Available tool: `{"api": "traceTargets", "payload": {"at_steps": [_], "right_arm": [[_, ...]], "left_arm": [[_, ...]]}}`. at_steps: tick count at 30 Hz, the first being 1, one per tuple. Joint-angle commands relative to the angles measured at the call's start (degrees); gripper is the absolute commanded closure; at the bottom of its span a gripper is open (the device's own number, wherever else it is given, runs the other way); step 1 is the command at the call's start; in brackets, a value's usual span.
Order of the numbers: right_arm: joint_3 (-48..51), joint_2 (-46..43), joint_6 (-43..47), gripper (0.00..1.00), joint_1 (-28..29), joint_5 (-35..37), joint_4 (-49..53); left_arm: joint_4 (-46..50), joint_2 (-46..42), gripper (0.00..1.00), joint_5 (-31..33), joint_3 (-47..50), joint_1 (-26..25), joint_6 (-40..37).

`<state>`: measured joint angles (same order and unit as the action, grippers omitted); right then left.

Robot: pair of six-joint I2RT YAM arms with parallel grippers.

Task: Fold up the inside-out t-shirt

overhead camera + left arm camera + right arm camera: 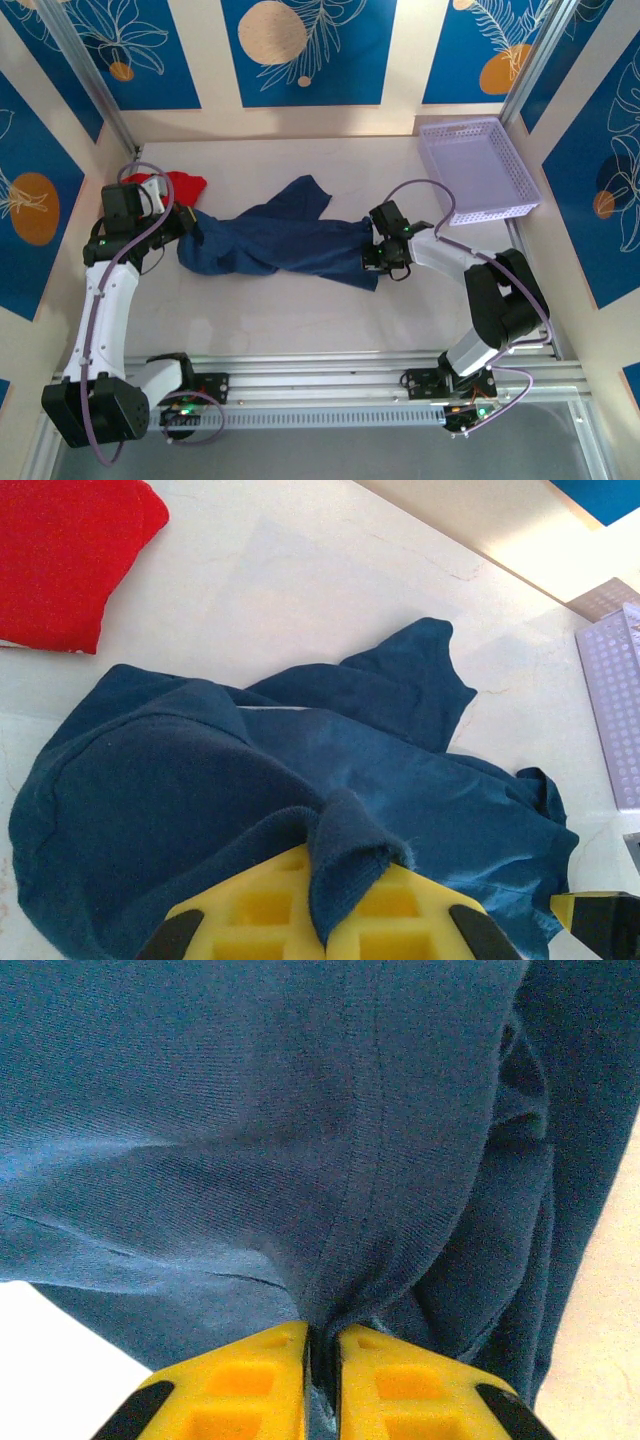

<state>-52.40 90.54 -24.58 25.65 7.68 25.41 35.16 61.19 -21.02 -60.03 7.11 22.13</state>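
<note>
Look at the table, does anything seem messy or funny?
Yes. The navy t-shirt is not flat: it is bunched and twisted into a rumpled strip, pinched at one end by the left pincer, with the right pincer closing on the other. A red garment lies apart, near the left arm.

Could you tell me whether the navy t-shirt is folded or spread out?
Neither: the t-shirt lies bunched and twisted on the table, one end pinched by the left pincer, the right pincer closing on the other.
</note>
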Motion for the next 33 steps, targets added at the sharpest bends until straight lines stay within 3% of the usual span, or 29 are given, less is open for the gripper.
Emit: {"api": "traceTargets", "payload": {"at_steps": [1,10,14,17,20,25,28,30,33], "right_arm": [[-1.83,-2.75,1.19,0.86,0.45,0.25,2.17],[-2.17,-2.15,1.99,0.83,0.45,0.15,2.57],[-2.45,-1.51,1.99,0.89,0.45,-0.66,2.10],[-2.71,-2.28,2.07,0.99,0.46,-0.74,2.69],[-2.60,-6.09,2.25,1.00,0.14,-1.56,3.65],[0.95,-20.60,-0.27,1.00,-4.54,-6.58,0.06],[3.48,-23.48,-3.41,1.00,-7.66,-9.33,-5.25],[0.76,-23.59,-2.97,1.00,-9.04,-9.43,-4.66],[-7.15,-28.68,-0.05,1.00,-10.13,-4.39,-1.75]], "left_arm": [[-0.66,-0.46,1.00,-1.40,0.18,0.76,-0.75],[-0.58,-0.54,1.00,-1.57,0.18,0.76,-0.95],[-0.53,-0.46,1.00,-1.56,0.18,0.73,-0.99],[-0.45,-0.53,1.00,-1.40,0.18,0.72,-1.04],[-0.28,-0.63,1.00,-0.99,0.01,0.72,-0.66],[-1.14,-3.25,1.00,-0.20,0.66,0.79,1.70],[-4.79,-5.17,1.00,-0.15,4.19,0.66,7.37],[-7.88,-5.28,1.00,-1.01,5.37,0.57,11.89],[-5.87,-5.47,1.00,-0.17,-3.12,0.61,12.26]]}}
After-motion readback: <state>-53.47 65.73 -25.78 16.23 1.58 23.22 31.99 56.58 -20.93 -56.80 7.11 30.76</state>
